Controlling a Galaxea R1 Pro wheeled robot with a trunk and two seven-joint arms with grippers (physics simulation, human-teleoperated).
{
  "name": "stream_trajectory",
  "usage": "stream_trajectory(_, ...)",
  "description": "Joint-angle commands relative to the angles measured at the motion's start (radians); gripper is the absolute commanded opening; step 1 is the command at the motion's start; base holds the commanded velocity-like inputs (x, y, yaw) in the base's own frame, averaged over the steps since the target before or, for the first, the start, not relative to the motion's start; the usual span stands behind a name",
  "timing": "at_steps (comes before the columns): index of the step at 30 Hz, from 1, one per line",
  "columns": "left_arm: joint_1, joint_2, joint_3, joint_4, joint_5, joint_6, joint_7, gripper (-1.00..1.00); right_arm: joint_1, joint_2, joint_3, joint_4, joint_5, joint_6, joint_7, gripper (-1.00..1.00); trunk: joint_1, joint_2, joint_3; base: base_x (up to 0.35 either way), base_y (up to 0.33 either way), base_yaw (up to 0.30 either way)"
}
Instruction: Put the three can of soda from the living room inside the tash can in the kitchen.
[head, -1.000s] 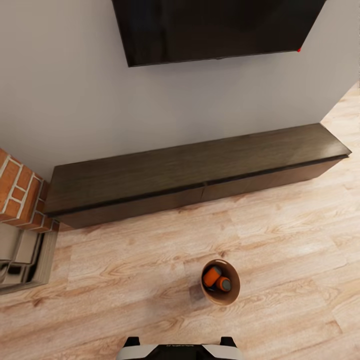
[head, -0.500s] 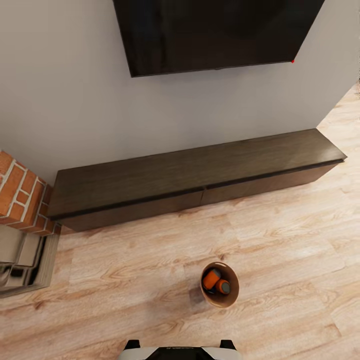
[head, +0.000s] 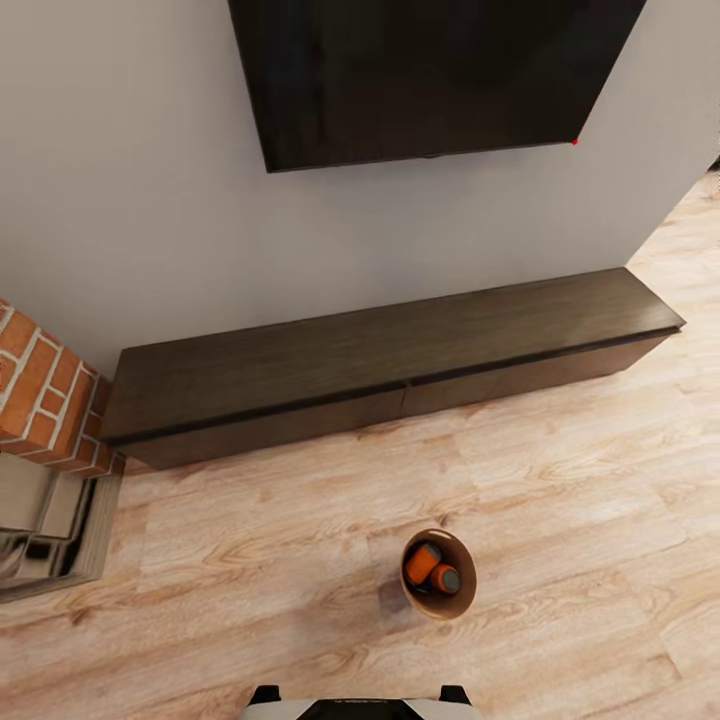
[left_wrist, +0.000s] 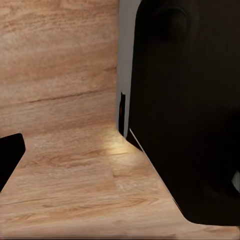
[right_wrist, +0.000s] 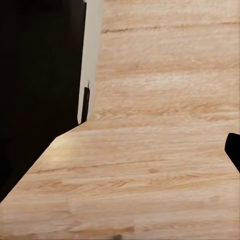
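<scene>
Standing on floor (head: 560, 500) before low cabinet (head: 380, 365) — bin (head: 455, 597) holds two orange cans (head: 432, 570); blue one unseen; kitchen trip remains — end effector states untellable.

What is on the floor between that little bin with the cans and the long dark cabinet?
Nothing: in the head view, bare pale wood floor runs from the bin, which holds two orange cans, up to the cabinet.

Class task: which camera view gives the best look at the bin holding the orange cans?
The head view: the bin stands upright on the wood floor, seen from above, with two orange cans inside. Both wrist views show floor and dark robot parts instead.
</scene>
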Motion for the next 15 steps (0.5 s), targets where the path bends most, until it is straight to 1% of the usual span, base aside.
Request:
stream_trajectory(1,0.002,-0.002,0.000,0.000,0.000,0.000,0.001,1.00,0.001,0.002,0.000,0.001,0.000,0.000,-0.002,1.00,-0.004,0.007,0.005,0.000,0.000,0.000)
stream_trajectory(7,0.020,-0.012,0.000,0.001,-0.001,-0.001,0.005,1.00,0.014,0.011,0.001,0.003,0.013,0.000,-0.008,1.00,-0.027,0.049,0.033,0.000,0.000,0.000)
stream_trajectory(8,0.022,-0.013,0.000,0.001,-0.001,-0.001,0.005,1.00,0.015,0.011,0.001,0.003,0.019,0.000,-0.008,1.00,-0.031,0.056,0.038,0.000,0.000,0.000)
stream_trajectory(9,0.031,-0.016,0.000,0.001,-0.001,-0.002,0.005,1.00,0.017,0.015,0.001,0.003,0.041,0.001,-0.009,1.00,-0.035,0.063,0.043,0.000,0.000,0.000)
stream_trajectory(15,0.035,-0.017,0.000,0.001,-0.001,-0.002,0.006,1.00,0.020,0.026,0.001,0.004,0.053,0.001,-0.013,1.00,-0.058,0.105,0.071,0.000,0.000,0.000)
